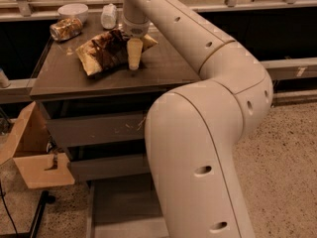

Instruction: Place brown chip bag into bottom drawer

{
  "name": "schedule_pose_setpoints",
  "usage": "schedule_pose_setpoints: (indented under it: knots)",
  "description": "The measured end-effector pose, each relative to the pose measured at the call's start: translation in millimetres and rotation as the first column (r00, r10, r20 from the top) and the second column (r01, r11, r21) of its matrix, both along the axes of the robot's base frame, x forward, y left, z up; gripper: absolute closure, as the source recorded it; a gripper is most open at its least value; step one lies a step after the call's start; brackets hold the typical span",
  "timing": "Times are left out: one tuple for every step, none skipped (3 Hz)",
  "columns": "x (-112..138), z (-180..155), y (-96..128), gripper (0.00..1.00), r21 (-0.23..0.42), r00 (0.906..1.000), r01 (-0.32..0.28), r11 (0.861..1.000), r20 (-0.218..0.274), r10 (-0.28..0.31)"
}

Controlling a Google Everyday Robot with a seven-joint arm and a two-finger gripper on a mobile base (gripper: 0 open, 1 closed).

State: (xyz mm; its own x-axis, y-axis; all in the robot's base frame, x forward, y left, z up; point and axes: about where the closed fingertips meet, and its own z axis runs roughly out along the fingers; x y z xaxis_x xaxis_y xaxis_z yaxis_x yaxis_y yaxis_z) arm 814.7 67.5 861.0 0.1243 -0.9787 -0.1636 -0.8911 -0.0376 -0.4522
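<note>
My gripper (133, 58) is at the crinkled brown chip bag (101, 51); the small shiny can (65, 28) and white wrapped packet (109, 16) crowd behind. The grey-brown bottom drawer (121, 205) stands open, with my pale arm (198, 148) overhanging its right.

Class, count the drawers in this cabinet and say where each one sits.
3: top drawer just under the tabletop, middle drawer below it, bottom drawer pulled out near the floor. The arm hides their right ends. The gripper is at the chip bag.

Dark cabinet top (166, 68) with brown chip bag (105, 53) and shiny can (66, 29); end effector (132, 63) at the bag.
</note>
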Motion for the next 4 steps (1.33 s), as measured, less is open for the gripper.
schedule_pose_setpoints:
  knots:
    - [0.0,0.0,0.0,0.27,0.000,1.0000,0.000,1.000,0.000,0.000]
    - [0.0,-0.1,0.0,0.50,0.000,1.0000,0.000,1.000,0.000,0.000]
    - [0.0,-0.1,0.0,0.74,0.000,1.0000,0.000,1.000,0.000,0.000]
    - [0.0,-0.1,0.0,0.97,0.000,1.0000,0.000,1.000,0.000,0.000]
